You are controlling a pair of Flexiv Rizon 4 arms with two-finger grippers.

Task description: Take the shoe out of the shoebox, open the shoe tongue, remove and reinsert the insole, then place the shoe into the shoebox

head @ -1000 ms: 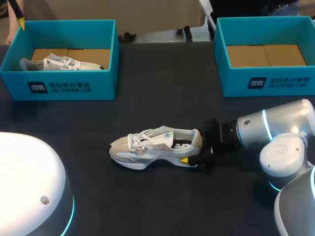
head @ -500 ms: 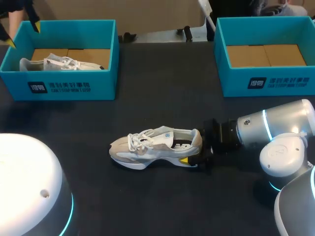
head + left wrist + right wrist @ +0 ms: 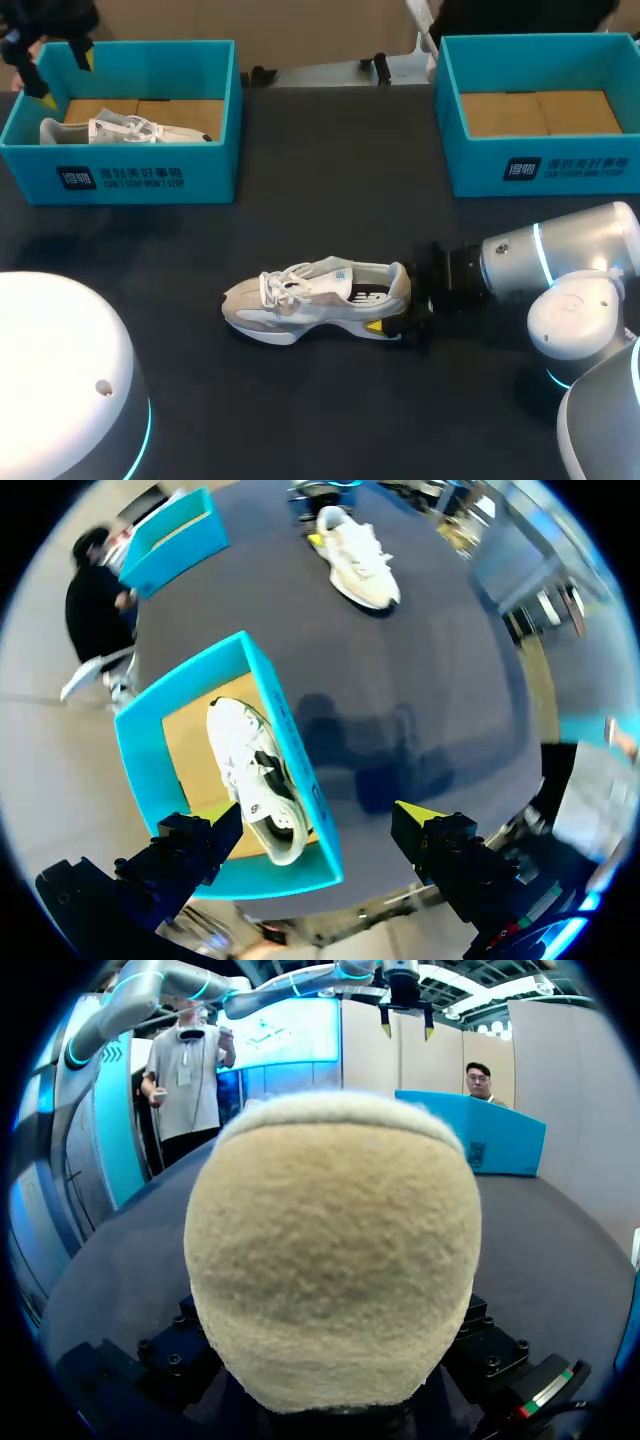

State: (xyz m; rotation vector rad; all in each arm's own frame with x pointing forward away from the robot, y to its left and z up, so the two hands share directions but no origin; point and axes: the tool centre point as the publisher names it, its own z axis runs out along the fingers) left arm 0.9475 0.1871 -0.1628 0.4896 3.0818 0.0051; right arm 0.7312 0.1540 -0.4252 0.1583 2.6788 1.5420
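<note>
A white and beige shoe lies on its sole mid-table, toe to the left. My right gripper is shut on its heel; in the right wrist view the beige heel fills the space between the fingers. A second white shoe lies in the left teal shoebox. My left gripper hangs open above that box's far left corner. Seen from the left wrist, the boxed shoe lies under the open left gripper, apart from the fingers.
A second teal shoebox at the back right holds only its cardboard floor. My right arm lies low along the table's right side. The white housing of my left arm fills the near left corner.
My left gripper has come further into view at the top left, shifting right over the left box's corner. The right gripper and the held shoe have stayed put.
</note>
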